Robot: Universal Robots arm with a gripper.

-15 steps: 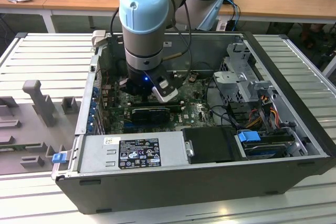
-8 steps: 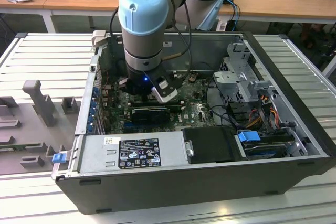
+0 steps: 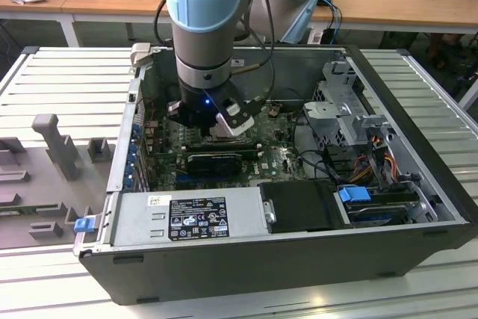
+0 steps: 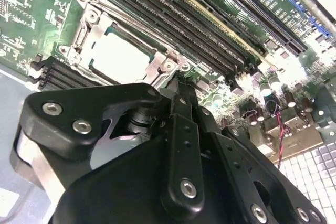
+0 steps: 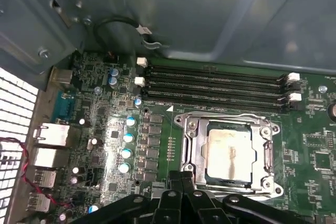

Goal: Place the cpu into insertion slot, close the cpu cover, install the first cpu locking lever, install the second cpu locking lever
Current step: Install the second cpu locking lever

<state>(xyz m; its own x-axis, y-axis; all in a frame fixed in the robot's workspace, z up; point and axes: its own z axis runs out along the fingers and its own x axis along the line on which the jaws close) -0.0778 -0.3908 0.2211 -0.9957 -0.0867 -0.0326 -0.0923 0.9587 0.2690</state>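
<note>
Fingers at cpu cover edge, cpu seated.

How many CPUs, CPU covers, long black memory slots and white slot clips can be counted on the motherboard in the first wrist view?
cpu: 1
cpu cover: 1
long black memory slots: 4
white slot clips: 4
Total: 10
</note>
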